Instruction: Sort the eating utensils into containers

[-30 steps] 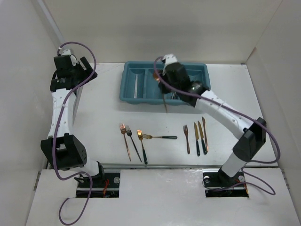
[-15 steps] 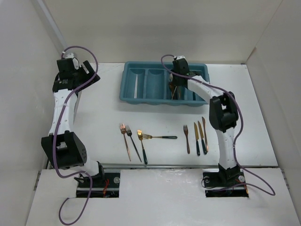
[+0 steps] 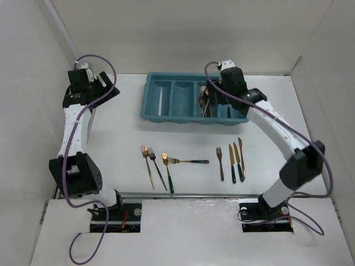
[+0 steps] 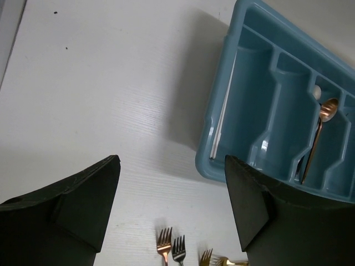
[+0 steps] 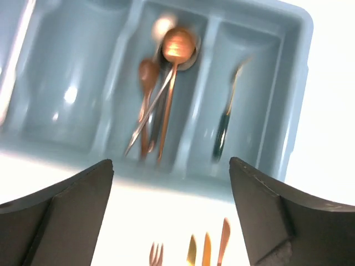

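The teal tray (image 3: 166,118) stands at the back of the table. My right gripper (image 3: 211,95) hovers over its third compartment, open and empty (image 5: 171,166). Below it, several copper spoons (image 5: 166,94) lie in that compartment. A dark-handled utensil (image 5: 224,127) lies in the fourth, and a slim white piece (image 3: 160,101) in the first. On the table lie forks (image 3: 157,168), a dark-handled fork (image 3: 188,161), another fork (image 3: 220,162) and three knives (image 3: 237,159). My left gripper (image 3: 105,86) hangs open and empty (image 4: 172,160) at the far left, off the tray (image 4: 222,149).
White walls close in the table on the left, the back and the right. Both arm bases sit at the near edge. The tray's right rim (image 5: 297,83) lies close to the right arm's forearm.
My right gripper carried a copper utensil over the tray, opened and let it drop into the third compartment, then drew back to the right. The left arm barely moved.
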Robot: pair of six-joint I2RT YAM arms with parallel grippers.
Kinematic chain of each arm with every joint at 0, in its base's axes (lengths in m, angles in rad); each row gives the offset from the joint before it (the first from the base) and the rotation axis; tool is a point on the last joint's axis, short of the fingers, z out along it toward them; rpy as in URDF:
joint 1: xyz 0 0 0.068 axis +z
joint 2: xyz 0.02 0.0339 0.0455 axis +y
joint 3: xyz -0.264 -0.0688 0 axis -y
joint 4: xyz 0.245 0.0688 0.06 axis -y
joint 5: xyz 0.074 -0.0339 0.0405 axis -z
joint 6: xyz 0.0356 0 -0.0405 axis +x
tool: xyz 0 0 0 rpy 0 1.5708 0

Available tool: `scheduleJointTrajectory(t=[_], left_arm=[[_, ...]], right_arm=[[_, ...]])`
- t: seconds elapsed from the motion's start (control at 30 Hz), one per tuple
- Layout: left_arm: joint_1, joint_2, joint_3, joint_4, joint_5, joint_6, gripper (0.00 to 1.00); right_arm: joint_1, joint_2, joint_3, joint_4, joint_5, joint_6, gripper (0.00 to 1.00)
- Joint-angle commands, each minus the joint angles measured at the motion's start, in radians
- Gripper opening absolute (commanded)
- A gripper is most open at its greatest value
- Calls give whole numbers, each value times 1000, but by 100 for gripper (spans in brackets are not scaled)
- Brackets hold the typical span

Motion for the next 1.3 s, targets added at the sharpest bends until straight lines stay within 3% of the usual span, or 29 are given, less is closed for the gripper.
scheduleJointTrajectory(t=[0.0, 0.07, 0.1, 0.23, 0.27, 0.43, 0.57, 0.67, 0.73, 0.8, 0.83, 0.87, 1.1, 1.27], left_arm=[[4, -12, 12, 36, 39, -16, 73], [4, -12, 12, 36, 49, -16, 73], [4, -3, 12, 36, 49, -25, 73], [4, -3, 12, 45, 60, -25, 73], [4, -12, 12, 45, 60, -25, 73], [4, -23, 2, 45, 69, -25, 73], [4, -41, 2, 45, 69, -25, 73], [4, -51, -8, 45, 69, -25, 73], [4, -51, -8, 45, 69, -25, 73], [4, -60, -8, 45, 69, -25, 73], [4, -60, -8, 45, 60, -25, 73], [4, -60, -8, 45, 60, -25, 73], [4, -69, -8, 45, 60, -25, 75], [4, -69, -8, 45, 60, -25, 75]], right_arm=[[58, -100, -219, -178, -57, 64, 70], [99, -157, -334, -188, -110, 152, 51], [113, -187, -438, -188, -130, 182, 48], [187, -314, -627, -165, -196, 302, 73], [204, -323, -652, -165, -196, 342, 74], [285, -307, -797, -110, -214, 407, 74], [294, -236, -856, -54, -214, 434, 62], [294, -195, -856, -29, -191, 434, 54], [294, -150, -844, -29, -173, 425, 41], [294, -130, -830, -29, -154, 425, 26], [294, -130, -821, -29, -141, 425, 10], [294, -130, -821, -29, -124, 425, 1], [325, -230, -705, -180, -10, 448, 0], [411, -306, -389, -328, 174, 369, 0]])
